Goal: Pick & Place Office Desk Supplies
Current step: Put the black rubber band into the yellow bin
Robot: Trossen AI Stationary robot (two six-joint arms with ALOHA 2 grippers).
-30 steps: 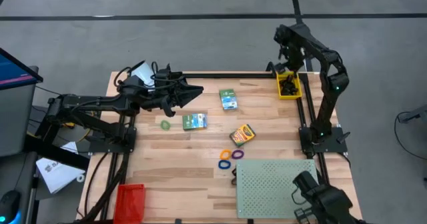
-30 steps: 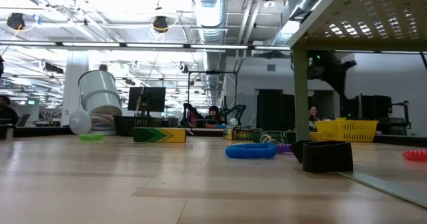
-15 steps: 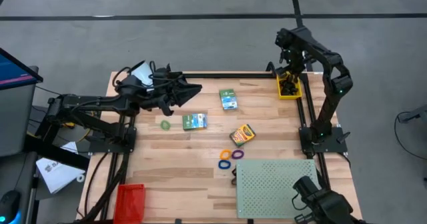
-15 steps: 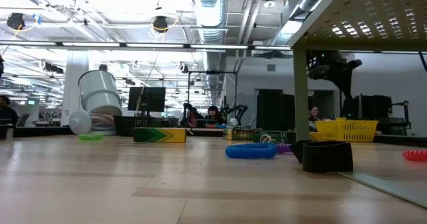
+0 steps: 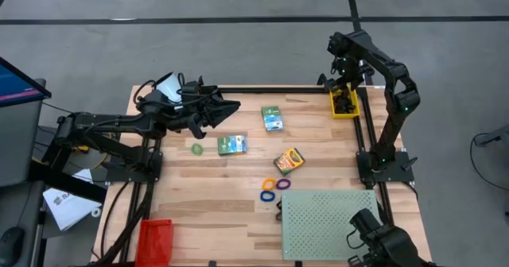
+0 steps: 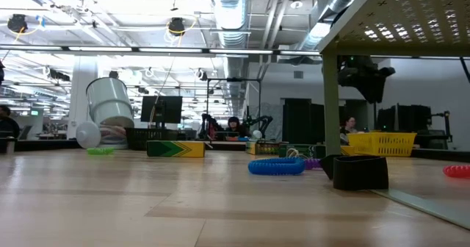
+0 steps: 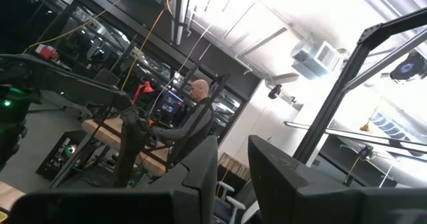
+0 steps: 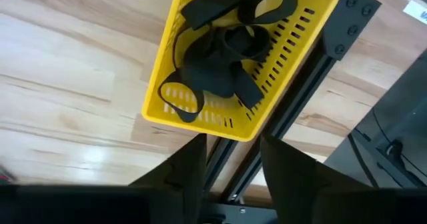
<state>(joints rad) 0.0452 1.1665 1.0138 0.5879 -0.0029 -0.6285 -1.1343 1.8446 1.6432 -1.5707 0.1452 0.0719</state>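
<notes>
Over the worktop's far right corner, the right gripper (image 5: 343, 83) hangs above a yellow basket (image 5: 334, 108) that sits at that corner; in the right wrist view its two dark fingers (image 8: 183, 167) stand apart with nothing between them, and the basket (image 8: 200, 111) below holds a tangle of black loops (image 8: 223, 44). Across at the far left corner, the left gripper (image 5: 232, 106) is raised off the wood and points toward the middle of the worktop; its fingers (image 7: 200, 177) show a narrow gap and nothing in it.

Loose supplies lie on the bare wood. A green box (image 5: 272, 118) rests near the far edge at the centre, and a second green box (image 5: 232, 145) lies closer to the middle, with a small green ring (image 5: 196, 148) just left of it. The crayon box (image 5: 289, 160) sits tilted right of centre. Orange (image 5: 270, 184), purple (image 5: 283, 183) and blue (image 5: 267, 195) rings cluster just beside the perforated board (image 5: 330, 223), which fills the near right corner. A red bin (image 5: 154, 240) stands at the near left corner.
</notes>
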